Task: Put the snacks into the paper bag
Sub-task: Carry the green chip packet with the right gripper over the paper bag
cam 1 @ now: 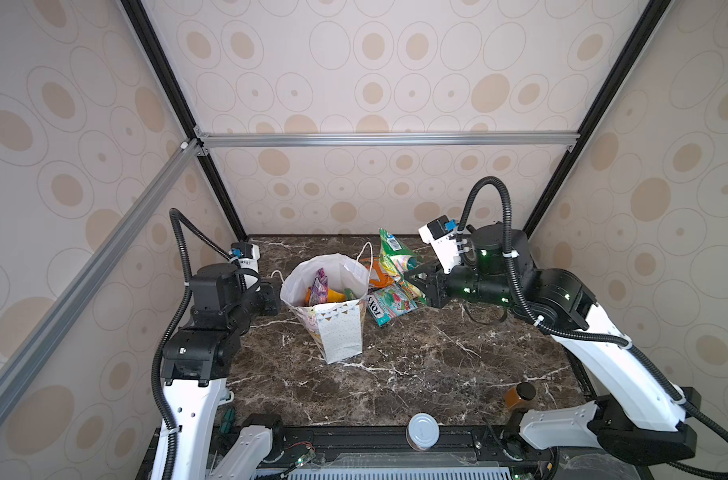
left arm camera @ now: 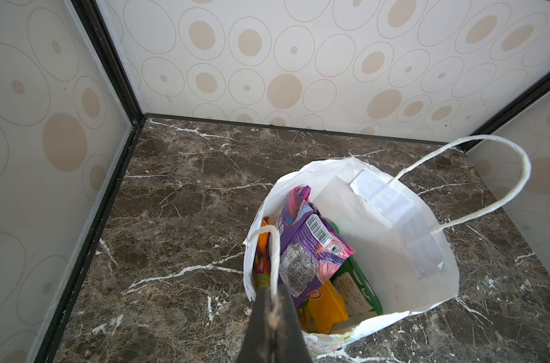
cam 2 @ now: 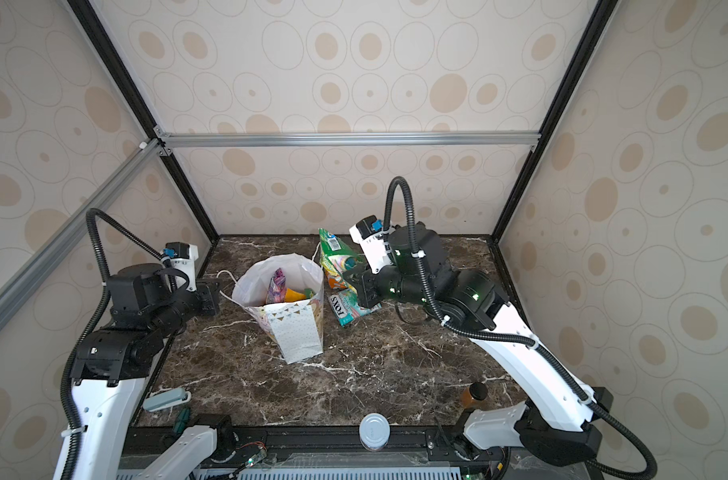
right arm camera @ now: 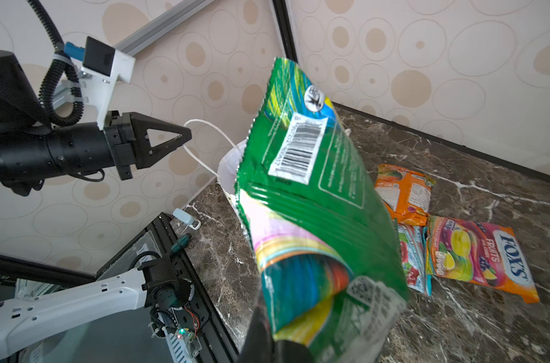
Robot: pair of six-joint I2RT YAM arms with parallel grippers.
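The white paper bag (cam 1: 339, 332) (cam 2: 299, 332) (left arm camera: 380, 251) stands open left of centre. My left gripper (cam 1: 272, 296) (cam 2: 212, 296) (left arm camera: 272, 303) is shut on its near cord handle (left arm camera: 275, 251). Inside lie purple (left arm camera: 308, 245), yellow (left arm camera: 327, 305), green (left arm camera: 358, 286) and orange (left arm camera: 262, 251) snacks. My right gripper (cam 1: 416, 279) (cam 2: 352, 279) (right arm camera: 276, 342) is shut on a green packet (cam 1: 393, 253) (right arm camera: 305, 195), held upright just right of the bag's rim. On the table beside it lie an orange packet (right arm camera: 404, 195), a teal FOX'S bag (cam 1: 389, 305) (right arm camera: 413, 257) and a pink-yellow FOX'S bag (right arm camera: 477, 254).
A silver-lidded can (cam 1: 423, 430) stands at the front edge, with an amber bottle (cam 1: 520, 395) at the front right. A pale grey tool (cam 2: 166, 400) and a green-handled screwdriver (cam 2: 182, 417) lie at the front left. Patterned walls close in on three sides.
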